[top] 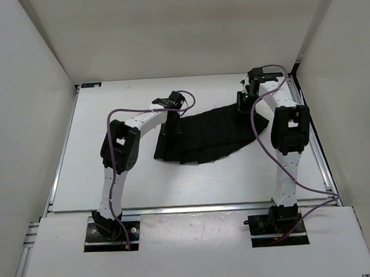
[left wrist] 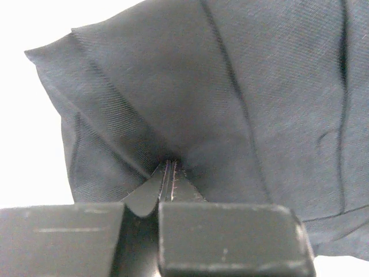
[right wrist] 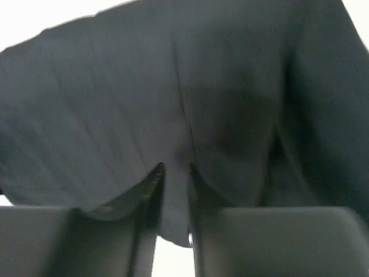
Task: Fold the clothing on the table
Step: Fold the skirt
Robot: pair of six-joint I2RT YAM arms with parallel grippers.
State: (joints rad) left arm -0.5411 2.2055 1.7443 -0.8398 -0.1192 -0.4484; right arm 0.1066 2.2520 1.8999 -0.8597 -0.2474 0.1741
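item under inspection: the black clothing (top: 215,134) lies on the white table (top: 193,187), spread across the middle of the surface and reaching toward the far right. it is creased in long folds. its left edge sits below the left arm's wrist, and its right end runs up to the right arm's wrist.

left gripper (top: 170,134): positioned at the left edge of the clothing, pointing down. in the left wrist view, the left gripper (left wrist: 171,170) has its jaws pressed together on a pinched ridge of the clothing (left wrist: 230,86). creases fan outward from the pinch. bare table shows at the left of that view, past a corner of the fabric. finding: clamped on the clothing.

right gripper (top: 242,105): positioned at the far right end of the clothing, near the right rail (top: 324,163) of the table. in the right wrist view, the right gripper (right wrist: 174,173) has its jaws a little apart, with a fold of the clothing (right wrist: 115,104) lying in the gap. a small patch of white table shows through the gap lower down. finding: jaws parted, fabric between them. the view is too soft to tell whether either finger touches the fabric.

surroundings: white walls (top: 168,29) enclose the table on three sides. both arm bases are fixed to plates (top: 112,235) at the near edge. purple cables (top: 108,126) run along both arms.
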